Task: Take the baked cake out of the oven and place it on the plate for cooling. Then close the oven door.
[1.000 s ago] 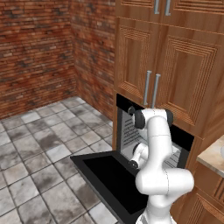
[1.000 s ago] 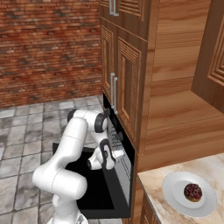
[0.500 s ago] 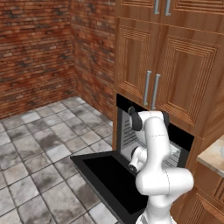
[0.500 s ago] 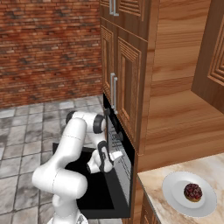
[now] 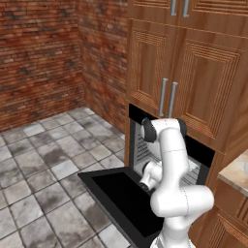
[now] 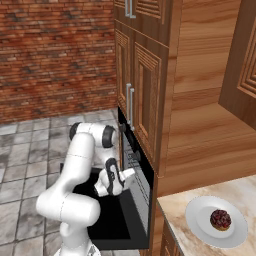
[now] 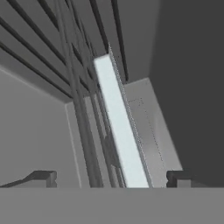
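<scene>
The cake [image 6: 220,219], a small dark brown lump, sits in the middle of the white plate [image 6: 198,226] on the counter at the lower right. The black oven [image 5: 139,145] stands open, its oven door [image 5: 120,198] folded down flat over the floor. My gripper [image 6: 129,173] hangs low at the oven mouth, above the door, pointing in at the grey ribbed interior. In the hand view its fingertips [image 7: 44,177] stand wide apart, so the gripper [image 7: 111,180] is open and holds nothing. A pale tray [image 7: 118,131] on the wire rack shows edge-on between the tips.
Brown wooden cabinets [image 5: 191,77] with vertical handles rise above the oven. A wooden side panel [image 6: 200,100] stands between oven and counter [image 6: 175,212]. A brick wall [image 5: 38,53] and tiled floor [image 5: 43,164] lie to the left.
My hand has drawn back a little from the oven mouth, still open. The cake, plate and oven door have not moved.
</scene>
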You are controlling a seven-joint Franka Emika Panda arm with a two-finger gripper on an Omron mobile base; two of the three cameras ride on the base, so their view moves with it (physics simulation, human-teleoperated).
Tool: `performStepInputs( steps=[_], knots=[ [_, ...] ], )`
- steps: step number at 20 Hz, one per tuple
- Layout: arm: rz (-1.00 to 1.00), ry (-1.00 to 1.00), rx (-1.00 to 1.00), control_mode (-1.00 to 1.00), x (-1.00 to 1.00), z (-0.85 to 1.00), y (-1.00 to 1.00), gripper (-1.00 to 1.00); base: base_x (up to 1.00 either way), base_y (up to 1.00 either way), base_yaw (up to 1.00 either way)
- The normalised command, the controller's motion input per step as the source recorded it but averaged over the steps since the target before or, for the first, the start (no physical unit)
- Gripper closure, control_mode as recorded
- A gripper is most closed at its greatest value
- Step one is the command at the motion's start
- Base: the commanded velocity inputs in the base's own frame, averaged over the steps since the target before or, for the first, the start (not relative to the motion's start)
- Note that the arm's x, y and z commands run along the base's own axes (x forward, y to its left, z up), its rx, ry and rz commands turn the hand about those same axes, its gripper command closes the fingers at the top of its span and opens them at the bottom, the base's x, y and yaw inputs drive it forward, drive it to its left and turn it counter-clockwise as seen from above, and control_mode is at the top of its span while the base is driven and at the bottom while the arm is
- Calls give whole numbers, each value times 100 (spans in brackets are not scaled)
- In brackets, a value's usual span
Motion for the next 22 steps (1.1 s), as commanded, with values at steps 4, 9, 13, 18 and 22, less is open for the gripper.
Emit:
performStepInputs(
  steps=[4,9,13,18,22],
  knots=[
    [0,10,-5,-100,-22,71,29,-100,0,0,0],
    [0,12,-6,-100,-29,67,39,-100,0,0,0],
    [0,12,-8,-100,-39,62,49,-100,0,0,0],
    [0,8,-9,-100,-49,62,51,-100,0,0,0],
    [-1,4,-9,-100,-58,48,57,-100,0,0,0]
  ],
)
